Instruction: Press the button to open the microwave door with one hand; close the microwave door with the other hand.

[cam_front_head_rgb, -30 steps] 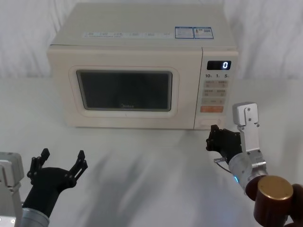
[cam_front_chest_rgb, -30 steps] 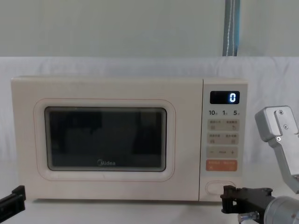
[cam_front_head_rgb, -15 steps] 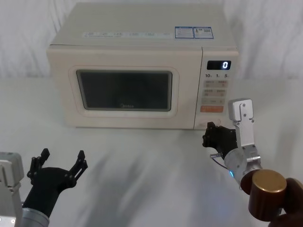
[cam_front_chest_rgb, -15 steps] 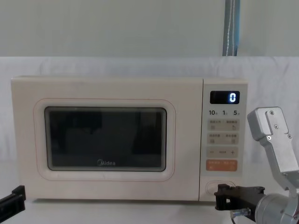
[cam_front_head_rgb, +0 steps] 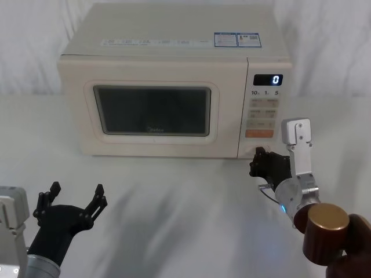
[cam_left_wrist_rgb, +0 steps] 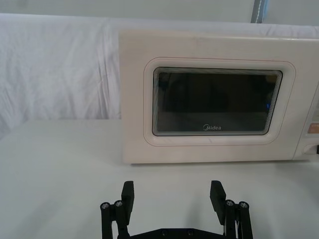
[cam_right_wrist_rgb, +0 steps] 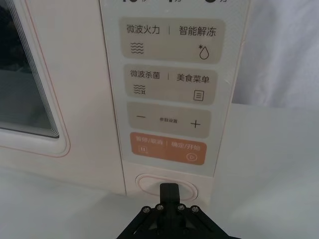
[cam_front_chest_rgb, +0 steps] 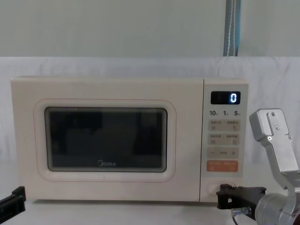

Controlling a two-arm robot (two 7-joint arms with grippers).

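We see one microwave door (cam_front_head_rgb: 152, 111), closed, on the bench (cam_front_head_rgb: 185, 208). Our right claw (cam_right_wrist_rgb: 168, 191), clenched, touches the single button (cam_right_wrist_rgb: 149, 182) directly ahead; our left claw (cam_front_head_rgb: 74, 205) is released.

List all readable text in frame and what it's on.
"Midea": microwave door, at the window's lower edge.
"0": display.
"10", "1", "5": control panel.
"微波火力", "智能解冻", "微波杀菌", "美食菜单": beige keys.
"−", "+": adjust key.
"暂停/取消", "确定/开始": orange key.
Top stickers: unreadable.

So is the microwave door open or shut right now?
Shut. The door sits flush with the control panel, with no gap at its edge; the right pincer is at the button.
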